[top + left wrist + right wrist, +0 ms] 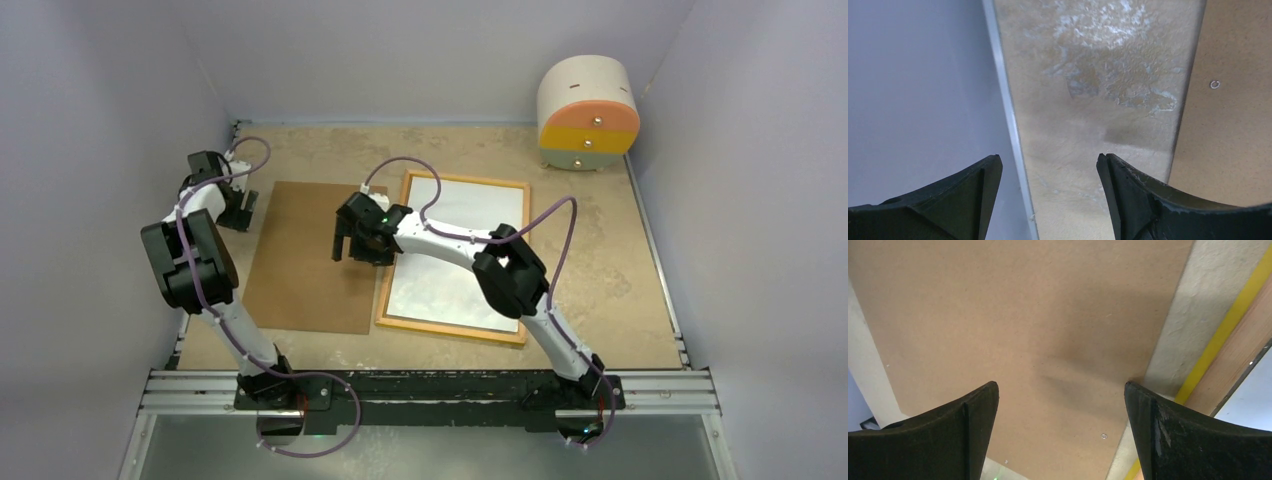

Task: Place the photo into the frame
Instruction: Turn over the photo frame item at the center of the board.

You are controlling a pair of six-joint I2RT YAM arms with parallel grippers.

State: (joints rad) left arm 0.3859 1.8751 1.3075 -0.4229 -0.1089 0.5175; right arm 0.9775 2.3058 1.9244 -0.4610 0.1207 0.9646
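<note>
Two black two-finger grippers hang over a mottled beige tabletop, both with fingers spread and nothing between them. The right gripper hovers above the right-hand part of a plain brown rectangular backing board, which lies flat directly beneath it. Just to that gripper's right lies the large rectangular picture frame, its light wood-coloured back upward. The right wrist camera catches a bright yellow strip along the frame's near edge, with a narrow band of bare table between board and frame. A pale whitish sheet fills the frame's opening (whether it is the photo lying face down cannot be told). The left gripper is held off the board's far left corner, over the strip of table between the metal edge rail on its left and the board's edge on its right. Well beyond the right gripper, at the far right corner, stands a round cream drawer unit with orange, yellow and grey-green fronts.
</note>
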